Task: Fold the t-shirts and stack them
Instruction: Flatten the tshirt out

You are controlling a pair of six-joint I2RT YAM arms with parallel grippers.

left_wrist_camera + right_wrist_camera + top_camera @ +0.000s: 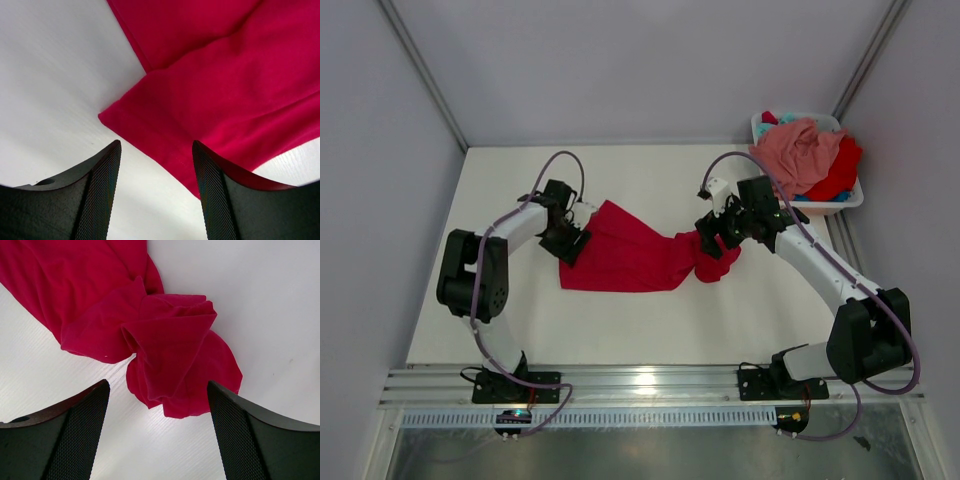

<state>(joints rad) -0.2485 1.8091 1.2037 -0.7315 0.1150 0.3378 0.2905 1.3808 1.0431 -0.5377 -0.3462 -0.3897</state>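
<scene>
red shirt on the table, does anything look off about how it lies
The red t-shirt is not spread evenly: its end by the right gripper is bunched into a twisted wad, while the end at the left gripper lies flat.

From high overhead the top camera takes in the whole red t-shirt (630, 258), while each wrist camera looks closely down at one end.

No text, label, brand, number or sign can be read in any view. The red shirt (625, 260) shows only plain cloth, and the basket (855, 198) is too small to show any legible marking.
</scene>
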